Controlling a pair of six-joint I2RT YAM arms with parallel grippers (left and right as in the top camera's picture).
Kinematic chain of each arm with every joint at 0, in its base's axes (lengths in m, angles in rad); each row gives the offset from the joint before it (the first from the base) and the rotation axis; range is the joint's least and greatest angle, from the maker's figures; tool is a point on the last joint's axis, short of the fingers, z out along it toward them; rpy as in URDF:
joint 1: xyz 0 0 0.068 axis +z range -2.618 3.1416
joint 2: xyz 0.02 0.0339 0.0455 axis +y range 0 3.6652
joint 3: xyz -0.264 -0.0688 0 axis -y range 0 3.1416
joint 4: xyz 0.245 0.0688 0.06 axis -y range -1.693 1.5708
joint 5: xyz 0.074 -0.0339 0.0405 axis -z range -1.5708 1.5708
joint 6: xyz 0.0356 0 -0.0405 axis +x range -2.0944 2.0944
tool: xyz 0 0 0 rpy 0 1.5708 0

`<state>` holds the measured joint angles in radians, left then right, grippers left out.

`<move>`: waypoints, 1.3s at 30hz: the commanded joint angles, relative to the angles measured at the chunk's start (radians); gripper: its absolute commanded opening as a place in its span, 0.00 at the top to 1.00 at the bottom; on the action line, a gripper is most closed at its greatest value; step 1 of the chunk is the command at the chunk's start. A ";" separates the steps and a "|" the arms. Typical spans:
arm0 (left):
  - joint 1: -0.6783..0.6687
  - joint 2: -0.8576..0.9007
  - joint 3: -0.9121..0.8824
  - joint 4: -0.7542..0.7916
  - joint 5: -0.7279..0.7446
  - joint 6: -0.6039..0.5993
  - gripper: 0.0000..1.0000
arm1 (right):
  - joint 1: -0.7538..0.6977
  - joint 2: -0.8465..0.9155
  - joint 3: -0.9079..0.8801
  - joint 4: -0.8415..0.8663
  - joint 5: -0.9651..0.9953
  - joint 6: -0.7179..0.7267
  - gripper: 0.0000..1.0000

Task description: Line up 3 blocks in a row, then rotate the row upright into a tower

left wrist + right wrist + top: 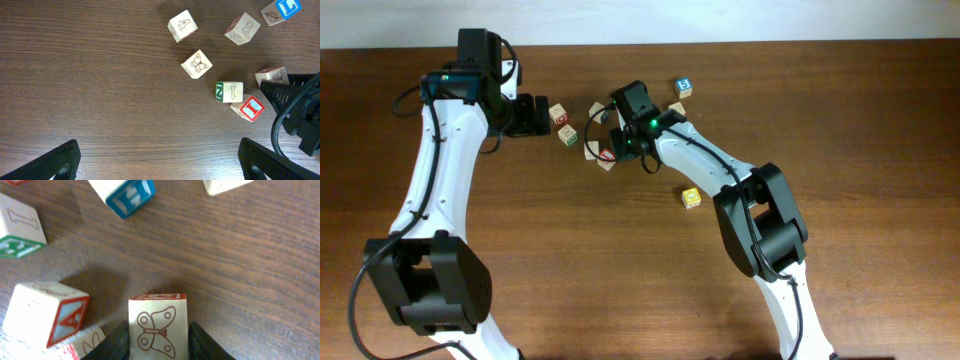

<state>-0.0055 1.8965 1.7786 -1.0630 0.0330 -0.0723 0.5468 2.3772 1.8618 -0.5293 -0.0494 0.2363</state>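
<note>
Between the 2 fingers (116,342) of the right tool (158,337) sits the butterfly block (157,317), red-edged on top, pinched from both sides on the tabletop (250,255). Just left of the butterfly block in the right wrist view lies a red-faced block (47,312), with the green-marked block (20,232) beyond that and a blue-faced block (127,195) above. Well apart from the butterfly block, the yellow block (691,197) lies alone beside the right arm (760,215) in the overhead view, and the left tool (160,152) hangs spread wide, holding nothing.
</note>
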 commanded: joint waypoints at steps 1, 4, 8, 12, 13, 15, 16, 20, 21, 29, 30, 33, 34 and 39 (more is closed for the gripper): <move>-0.002 0.006 0.019 -0.001 -0.004 -0.006 0.01 | 0.003 -0.019 0.022 -0.095 0.016 0.029 0.66; -0.002 0.006 0.019 -0.001 -0.004 -0.006 0.01 | 0.003 -0.066 0.063 -0.281 0.015 0.117 0.67; -0.002 0.006 0.019 -0.001 -0.004 -0.006 0.01 | 0.003 -0.081 0.073 -0.520 -0.037 0.176 0.67; -0.002 0.006 0.019 -0.001 -0.004 -0.006 0.01 | 0.003 -0.081 0.072 -0.674 -0.045 0.200 0.66; -0.002 0.006 0.019 -0.001 -0.004 -0.006 0.01 | 0.003 -0.081 0.072 -0.696 -0.045 0.200 0.66; -0.002 0.006 0.019 -0.001 -0.004 -0.006 0.01 | 0.003 -0.081 0.072 -0.725 -0.044 0.200 0.65; -0.002 0.006 0.019 -0.001 -0.004 -0.006 0.01 | 0.003 -0.081 0.072 -0.729 -0.044 0.200 0.65; -0.002 0.006 0.019 -0.001 -0.004 -0.006 0.01 | 0.002 -0.081 0.072 -0.761 -0.025 0.200 0.65; -0.002 0.006 0.019 -0.001 -0.004 -0.006 0.01 | 0.002 -0.081 0.072 -0.777 -0.017 0.199 0.59; -0.002 0.006 0.019 -0.001 -0.004 -0.006 0.01 | 0.002 -0.081 0.112 -0.818 -0.023 0.187 0.49; -0.002 0.006 0.019 -0.001 -0.004 -0.006 0.01 | 0.002 -0.081 0.149 -0.822 -0.027 0.183 0.49; -0.002 0.006 0.019 -0.001 -0.004 -0.006 0.01 | 0.003 -0.081 0.256 -0.792 -0.051 0.181 0.49; -0.002 0.006 0.019 -0.001 -0.004 -0.006 0.01 | 0.003 -0.081 0.269 -0.742 -0.056 0.193 0.46; -0.002 0.006 0.019 -0.001 -0.004 -0.006 0.01 | 0.009 -0.048 0.227 -0.482 -0.058 0.424 0.41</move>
<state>-0.0055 1.8965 1.7786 -1.0630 0.0326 -0.0723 0.5468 2.3280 2.1094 -1.0725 -0.0998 0.5049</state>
